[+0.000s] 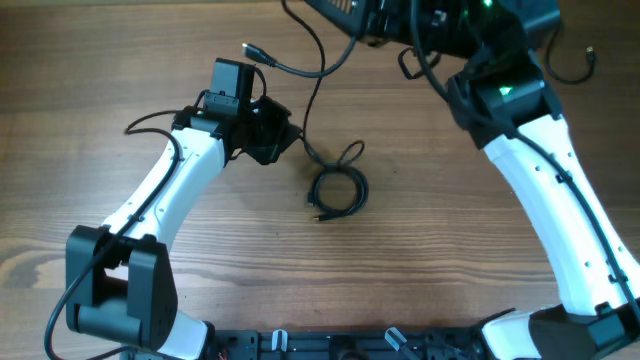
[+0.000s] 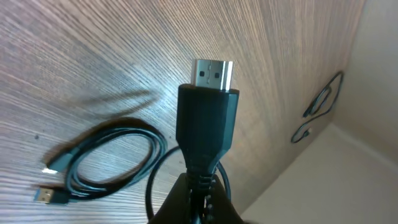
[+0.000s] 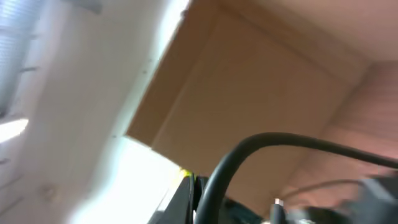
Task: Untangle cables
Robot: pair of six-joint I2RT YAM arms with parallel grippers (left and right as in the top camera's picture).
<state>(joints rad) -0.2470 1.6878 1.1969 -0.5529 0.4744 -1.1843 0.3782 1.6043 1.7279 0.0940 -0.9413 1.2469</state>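
Step in hand: I judged this the drawing-apart step. One cable end was taken up and the rest was not yet separated.
Left fingers: my left gripper was pressed together on the held cable, pinching the ribbed neck just under the plug body. The flat metal plug end stood clear above my fingertips.
Right fingers: my right gripper was closed, raised high at the far middle. A thick black cord arched past it in a blurred view, and I could not tell whether it was pinched or only passing.
Where the cables lay: the coiled cable lay flat on the table just right of my left gripper, with a small loose loop at its far side. The long cable ran from up by my right gripper down toward my left gripper. I could not tell whether it was the one I held.
Next move: I judged it called for a slow draw of the held end away from the coil. I would watch that the coil did not drag along, and the other arm would pin it if it did.
Edges: in my left wrist view the wood ended at pale upright walls. A small cable lay near that edge, so pulling that way risked running into it.
Open room: bare wood lay near my left arm's base and between the two arms, which I judged the safer way to pull.
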